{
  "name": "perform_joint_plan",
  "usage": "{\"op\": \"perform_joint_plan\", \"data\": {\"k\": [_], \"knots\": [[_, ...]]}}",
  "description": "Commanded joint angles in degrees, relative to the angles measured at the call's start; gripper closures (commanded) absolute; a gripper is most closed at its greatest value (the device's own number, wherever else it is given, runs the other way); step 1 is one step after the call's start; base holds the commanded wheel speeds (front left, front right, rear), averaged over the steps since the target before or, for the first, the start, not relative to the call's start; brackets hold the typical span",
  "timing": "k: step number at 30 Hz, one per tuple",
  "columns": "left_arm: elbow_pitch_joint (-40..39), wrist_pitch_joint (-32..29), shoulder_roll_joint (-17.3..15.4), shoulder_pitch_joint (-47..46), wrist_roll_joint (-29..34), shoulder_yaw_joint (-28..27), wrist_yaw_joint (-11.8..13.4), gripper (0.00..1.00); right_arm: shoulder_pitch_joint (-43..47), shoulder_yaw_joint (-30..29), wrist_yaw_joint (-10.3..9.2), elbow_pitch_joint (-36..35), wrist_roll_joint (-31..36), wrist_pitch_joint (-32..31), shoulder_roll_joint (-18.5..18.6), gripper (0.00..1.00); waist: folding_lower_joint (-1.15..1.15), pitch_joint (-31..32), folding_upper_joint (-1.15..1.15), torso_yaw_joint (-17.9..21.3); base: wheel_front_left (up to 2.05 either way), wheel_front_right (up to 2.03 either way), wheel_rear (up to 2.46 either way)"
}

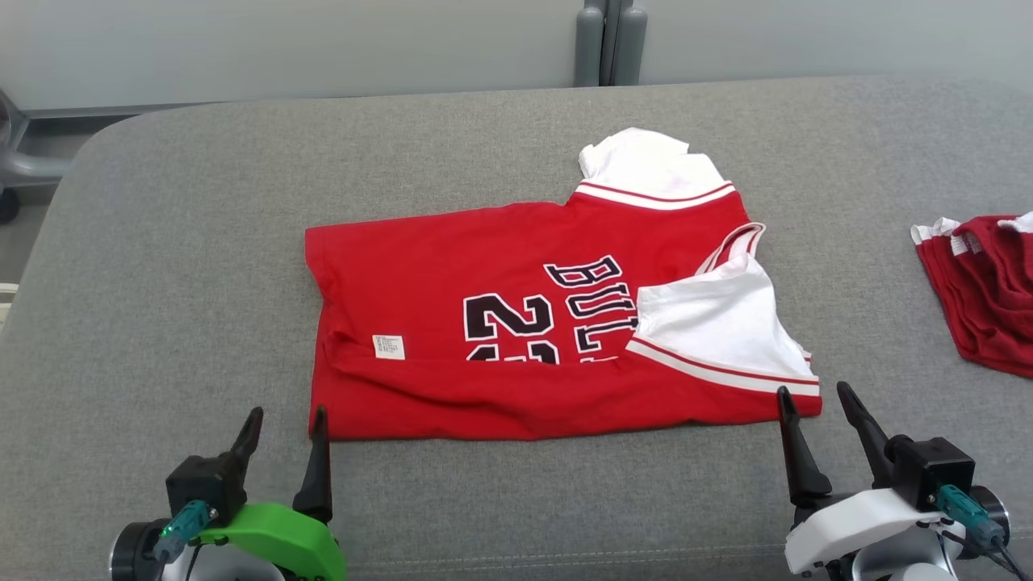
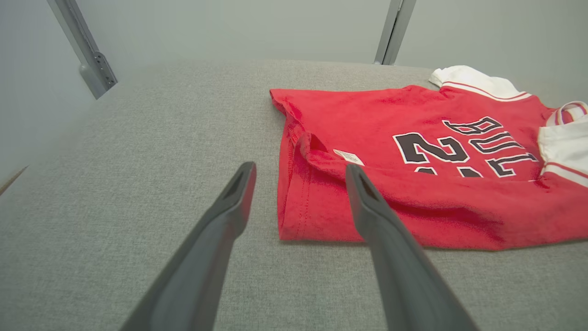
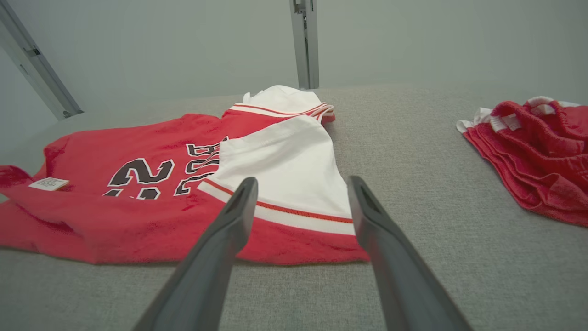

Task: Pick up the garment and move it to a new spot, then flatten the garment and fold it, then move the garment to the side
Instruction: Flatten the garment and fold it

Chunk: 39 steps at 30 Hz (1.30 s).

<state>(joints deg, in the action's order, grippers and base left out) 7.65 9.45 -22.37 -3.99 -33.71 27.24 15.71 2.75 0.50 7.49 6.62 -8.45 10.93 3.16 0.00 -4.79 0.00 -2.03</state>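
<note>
The garment (image 1: 516,323) is a red jersey with white sleeves and black lettering, lying sideways on the grey surface with its near long edge folded over. A small white label (image 1: 388,347) shows on the fold. My left gripper (image 1: 284,418) is open at the garment's near left corner, its right finger just at the cloth's edge. My right gripper (image 1: 815,395) is open at the near right corner beside the white sleeve. In the left wrist view the garment (image 2: 413,174) lies ahead of the open left gripper (image 2: 298,172). In the right wrist view the sleeve (image 3: 280,174) lies ahead of the open right gripper (image 3: 301,184).
A second red and white cloth bundle (image 1: 984,290) lies at the right edge of the grey padded surface (image 1: 161,307), also in the right wrist view as a bundle (image 3: 533,151). A grey post (image 1: 609,40) stands behind the far edge. A pale wall runs behind.
</note>
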Motion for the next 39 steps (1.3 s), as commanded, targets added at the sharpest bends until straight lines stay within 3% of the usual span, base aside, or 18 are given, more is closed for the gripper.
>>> {"op": "perform_joint_plan", "data": {"k": [1, 16, 27, 28, 31, 32, 33, 34, 39], "knots": [[0.9, -1.2, 0.4, -1.3, -0.7, 0.7, -0.9, 0.0, -1.2, -0.2, -0.01, 1.5, -0.8, -0.2, 1.1, 0.0, 0.0, -1.4, 0.0, -0.3, 0.0, 0.0, 0.0], [12.2, -6.2, 2.8, -9.9, -5.5, 1.5, -7.3, 0.0, -11.2, 0.1, -0.01, 16.2, -3.1, -0.4, 4.9, 0.0, 0.0, -8.8, 0.0, -0.2, 0.0, 0.0, 0.0], [16.3, -7.5, 3.7, -11.6, -8.1, 1.3, -9.5, 0.0, -15.4, 0.6, -0.01, 23.0, -4.0, -0.2, 5.4, 0.0, 0.0, -10.5, 0.0, -0.6, 0.0, 0.0, 0.0], [16.4, -7.5, 3.8, -11.7, -8.3, 1.3, -9.7, 0.04, -15.9, 0.7, -0.01, 23.7, -4.1, -0.2, 5.6, 0.0, 0.0, -10.6, 0.0, -0.7, 0.0, 0.0, 0.0], [16.7, -8.1, 4.1, -12.0, -8.8, 1.6, -10.3, 0.34, -17.0, 1.5, -0.02, 25.8, -4.9, -0.7, 5.5, 0.0, 0.0, -10.9, 0.0, -0.9, 0.0, 0.0, 0.0], [16.8, -8.6, 4.1, -12.0, -9.0, 1.9, -10.6, 0.53, -17.3, 2.1, -0.02, 26.5, -5.4, -1.2, 5.5, 0.0, 0.0, -10.9, 0.0, -1.0, 0.0, 0.0, 0.0], [16.8, -8.9, 4.2, -12.0, -9.0, 2.0, -10.8, 0.7, -17.6, 2.6, -0.01, 27.1, -6.2, -1.7, 5.4, 0.59, 0.0, -10.9, 0.0, -1.1, 0.0, 0.0, 0.0], [16.5, -8.8, 4.3, -12.0, -9.2, 2.0, -11.1, 1.0, -17.8, 2.9, 0.0, 27.3, -6.7, -1.5, 5.4, 1.0, 0.0, -11.0, 0.0, -1.2, 0.0, 0.0, 0.0], [15.0, -9.4, 3.4, -10.8, -9.3, 2.5, -11.6, 1.0, -17.3, 3.5, -0.08, 27.0, -10.7, -2.1, 6.3, 1.0, 0.0, -11.1, 0.0, -1.6, 0.0, 0.0, 0.0]]}}
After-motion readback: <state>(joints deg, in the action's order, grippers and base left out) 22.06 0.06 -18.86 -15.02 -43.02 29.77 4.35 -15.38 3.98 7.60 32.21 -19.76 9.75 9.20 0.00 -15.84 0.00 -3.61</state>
